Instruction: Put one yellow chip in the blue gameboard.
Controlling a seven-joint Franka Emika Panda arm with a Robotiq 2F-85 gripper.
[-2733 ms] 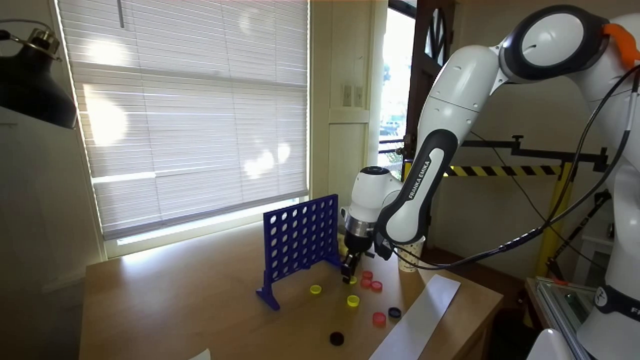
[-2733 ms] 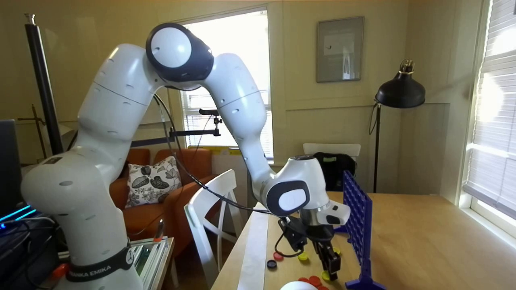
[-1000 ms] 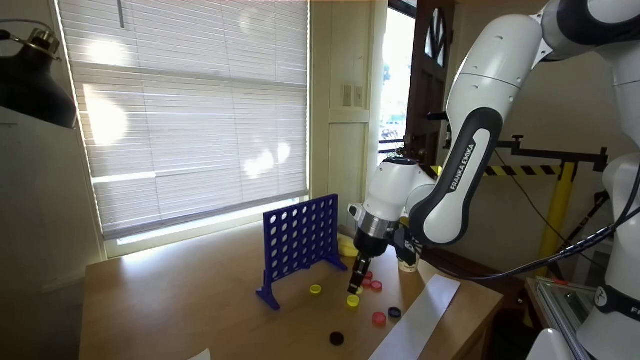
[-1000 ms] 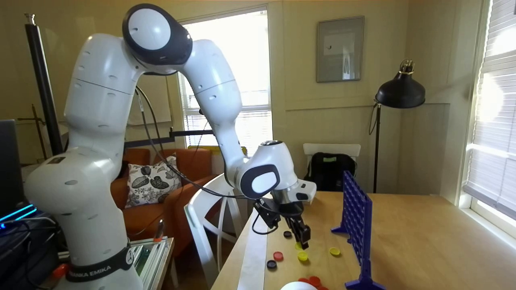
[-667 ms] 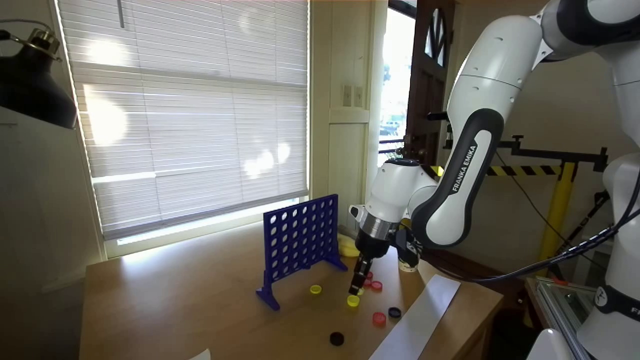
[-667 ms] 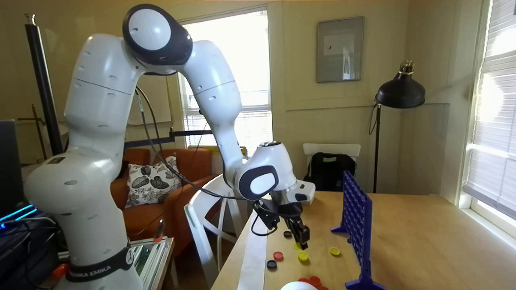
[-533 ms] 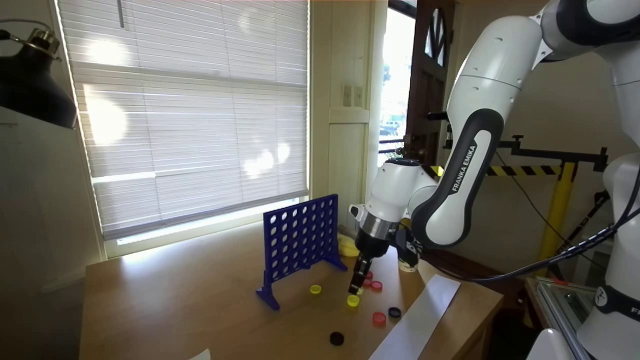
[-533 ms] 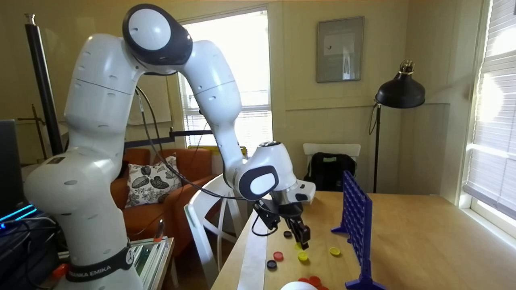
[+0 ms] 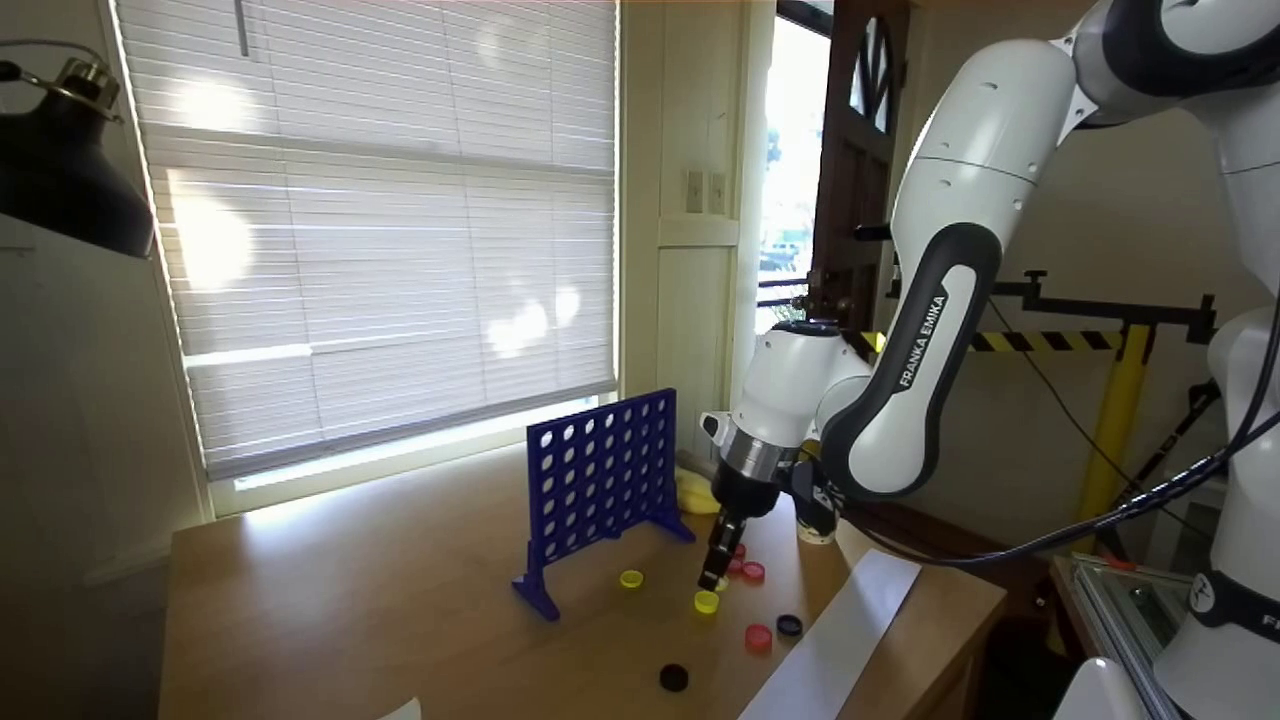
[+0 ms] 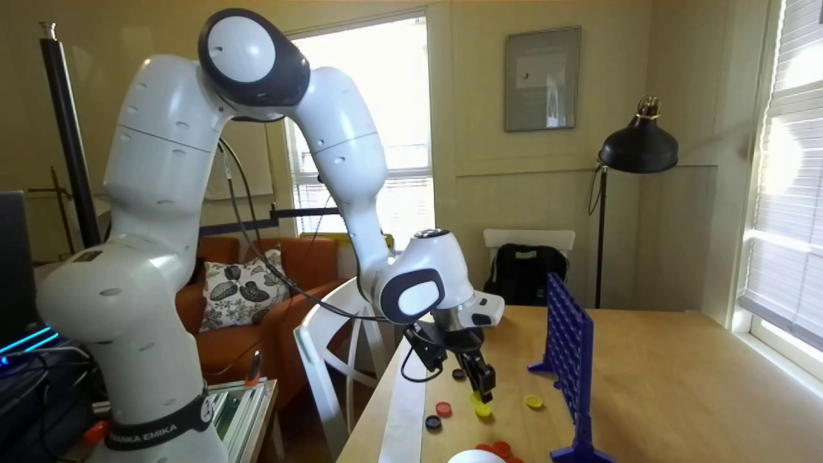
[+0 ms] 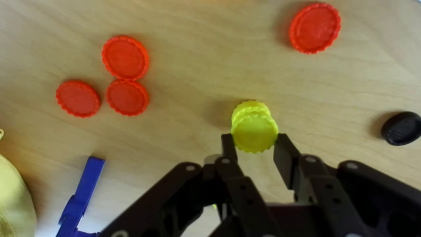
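Note:
My gripper [image 11: 254, 135] is shut on a yellow chip [image 11: 255, 136], with a fingertip touching each side of it. In both exterior views the gripper [image 9: 709, 580] [image 10: 487, 391] is low over the table, and the held chip [image 10: 476, 397] is partly hidden by the fingers. A second yellow chip [image 11: 250, 106] lies on the table below, partly covered by the held one; it also shows in an exterior view [image 9: 706, 602]. Another yellow chip [image 9: 631, 579] lies nearer the board. The blue gameboard [image 9: 600, 470] [image 10: 569, 354] stands upright, apart from the gripper; its holes look unfilled.
Several red chips [image 11: 125, 57] and black chips [image 9: 674, 677] lie around the gripper. A white strip [image 9: 840, 635] runs along the table edge. A yellow object [image 9: 695, 492] sits behind the board's far foot. A white rounded object [image 10: 476, 456] stands at the near table edge.
Since 2.7 s ago, my gripper has carried the yellow chip from beside the red chips toward the white strip, away from the gameboard. In the last half second it has only sunk slightly.

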